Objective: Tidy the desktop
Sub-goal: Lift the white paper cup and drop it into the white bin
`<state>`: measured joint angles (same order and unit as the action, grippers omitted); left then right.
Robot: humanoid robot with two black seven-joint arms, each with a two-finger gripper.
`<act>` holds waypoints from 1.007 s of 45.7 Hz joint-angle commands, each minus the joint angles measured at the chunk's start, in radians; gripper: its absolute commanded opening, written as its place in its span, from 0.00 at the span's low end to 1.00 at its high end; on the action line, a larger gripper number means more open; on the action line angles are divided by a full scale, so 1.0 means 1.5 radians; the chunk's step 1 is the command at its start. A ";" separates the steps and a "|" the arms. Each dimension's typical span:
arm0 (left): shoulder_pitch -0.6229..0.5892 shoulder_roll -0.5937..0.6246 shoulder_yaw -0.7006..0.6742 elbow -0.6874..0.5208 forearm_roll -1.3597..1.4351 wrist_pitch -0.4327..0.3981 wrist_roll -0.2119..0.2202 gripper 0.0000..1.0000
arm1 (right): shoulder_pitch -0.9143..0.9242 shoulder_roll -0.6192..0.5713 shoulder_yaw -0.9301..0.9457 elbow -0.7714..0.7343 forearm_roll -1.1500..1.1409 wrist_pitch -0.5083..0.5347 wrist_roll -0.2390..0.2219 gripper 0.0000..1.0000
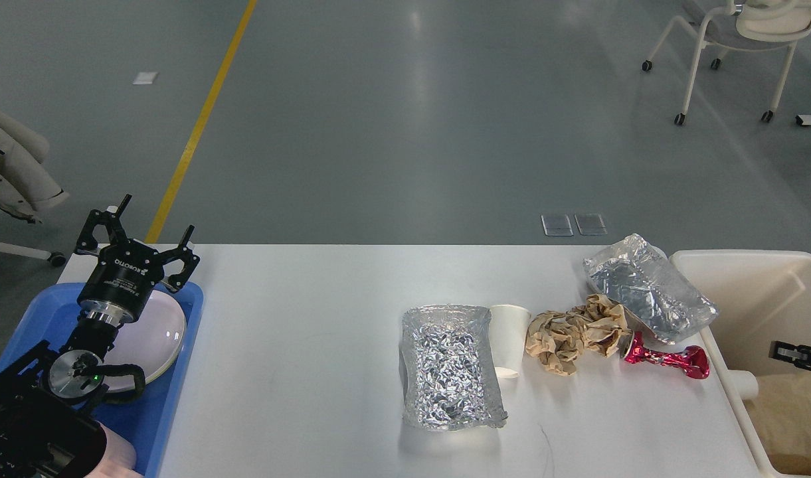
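The white desktop (299, 372) holds a crumpled foil tray (448, 365), a white paper cup (509, 335), a wad of brown paper (574, 332), a red foil wrapper (664, 358) and a second foil packet (647, 295). My left gripper (146, 226) is open and empty above the far end of a blue tray (179, 378). Only the dark tip of my right gripper (785, 351) shows at the right edge, over the cream bin (764, 262). Another white cup (745, 384) lies in the bin, apart from the gripper.
The blue tray carries a white plate (159, 332), and a pink thing (121, 457) sits at its near end. The bin stands against the table's right edge. White chairs (730, 40) stand on the grey floor behind.
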<state>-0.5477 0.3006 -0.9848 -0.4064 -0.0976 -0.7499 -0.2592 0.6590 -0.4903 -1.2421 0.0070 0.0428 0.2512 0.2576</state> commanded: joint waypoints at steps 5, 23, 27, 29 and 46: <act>0.000 0.000 0.000 0.000 0.001 0.000 0.000 1.00 | 0.095 0.004 0.020 0.005 -0.001 0.034 0.011 1.00; 0.000 0.000 0.000 0.000 0.000 0.000 0.000 1.00 | 0.616 0.076 -0.063 0.137 -0.014 0.355 0.042 1.00; 0.000 0.000 0.000 0.000 0.000 0.000 0.000 1.00 | 0.755 0.109 -0.062 0.266 -0.036 0.354 0.040 1.00; 0.000 0.000 0.000 0.000 0.001 0.000 0.000 1.00 | 0.821 0.126 -0.059 0.337 -0.060 0.348 0.039 1.00; 0.000 0.000 0.000 0.000 0.000 0.001 0.000 1.00 | 1.176 0.124 0.042 0.927 -0.263 0.303 0.027 1.00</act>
<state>-0.5476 0.3007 -0.9848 -0.4062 -0.0973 -0.7496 -0.2592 2.3152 -0.2886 -1.1931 1.1723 -0.3104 0.7064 0.2969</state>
